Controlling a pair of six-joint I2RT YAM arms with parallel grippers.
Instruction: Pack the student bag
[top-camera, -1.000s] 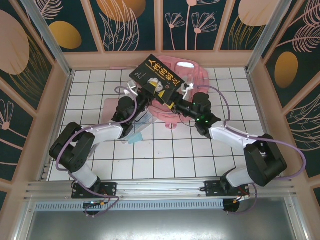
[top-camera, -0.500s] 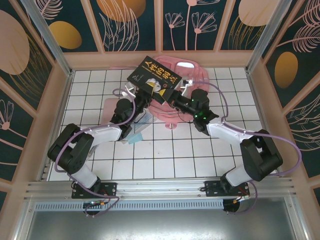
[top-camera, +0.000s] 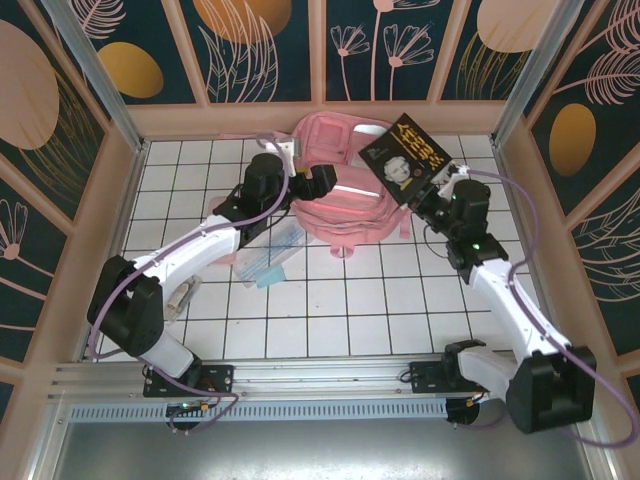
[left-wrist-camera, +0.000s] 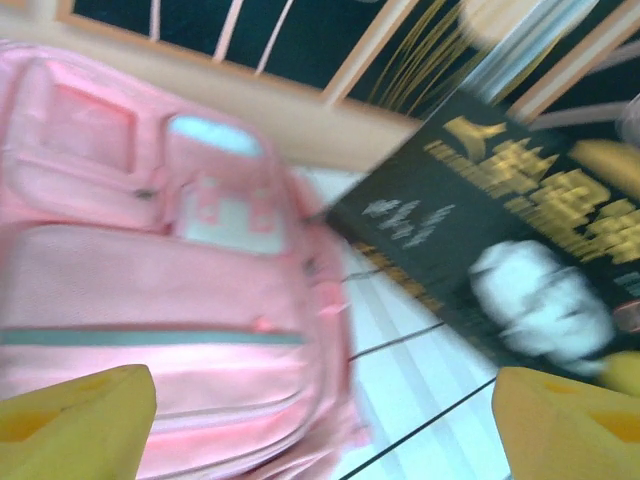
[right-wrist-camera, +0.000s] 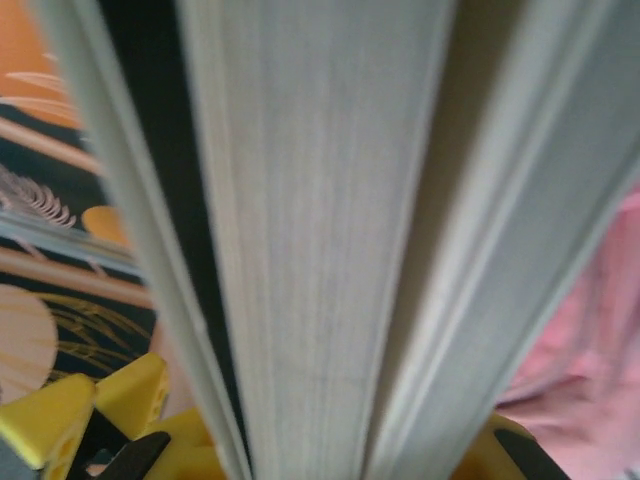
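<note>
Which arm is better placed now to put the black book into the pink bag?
The right arm, probably. The right hand is shut on the book, held up at the right side of the bag. The left hand is open and empty over the bag, so it could rather steady it.

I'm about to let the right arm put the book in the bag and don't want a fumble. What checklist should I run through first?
1. Grip: right gripper shut on the black book: ok.
2. Free hand: left gripper open, holding nothing: ok.
3. Clearance: left fingers apart from the book: ok.
4. Bag: pink backpack lying front up: ok.
5. Opening: a backpack compartment unzipped for the book: cannot tell.
</note>
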